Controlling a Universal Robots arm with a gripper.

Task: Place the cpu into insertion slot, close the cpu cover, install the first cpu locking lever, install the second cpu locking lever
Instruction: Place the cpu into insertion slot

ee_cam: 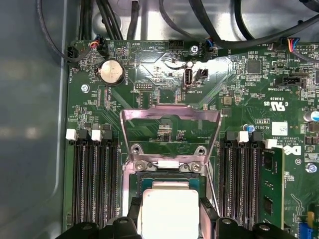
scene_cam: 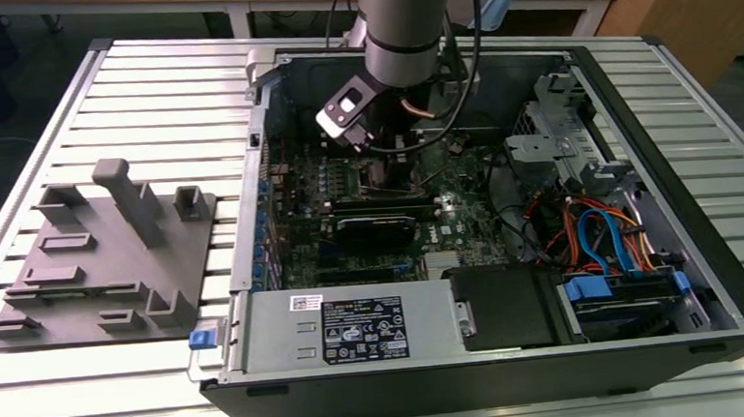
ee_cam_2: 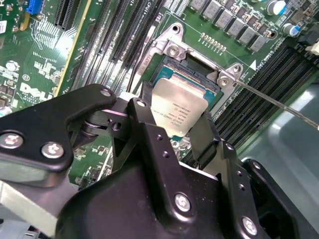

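While the arm (scene_cam: 400,32) reaches down into the open computer case (scene_cam: 485,357) in the exterior view, the gripper (scene_cam: 388,154) sits low over the motherboard (scene_cam: 344,186) near the case's far end. In the second wrist view the gripper (ee_cam_2: 174,119) has its jaws drawn in narrow against two opposite edges of the cpu (ee_cam_2: 182,107), its black fingers (ee_cam_2: 205,133) pressing each side. The chip's silver top faces up, and it lies over the insertion slot (ee_cam_2: 192,67); whether it is seated I cannot tell. The first wrist view shows the cpu (ee_cam: 169,211) between the fingers, just beside the slot's (ee_cam: 169,179) hinge edge. The cpu cover (ee_cam: 172,110) is swung open and stands up behind the socket. A thin locking lever (ee_cam_2: 279,102) juts out unlatched from the socket's corner. A grey fixture tray (scene_cam: 105,273) lies on the table (scene_cam: 145,87) at the exterior view's left.
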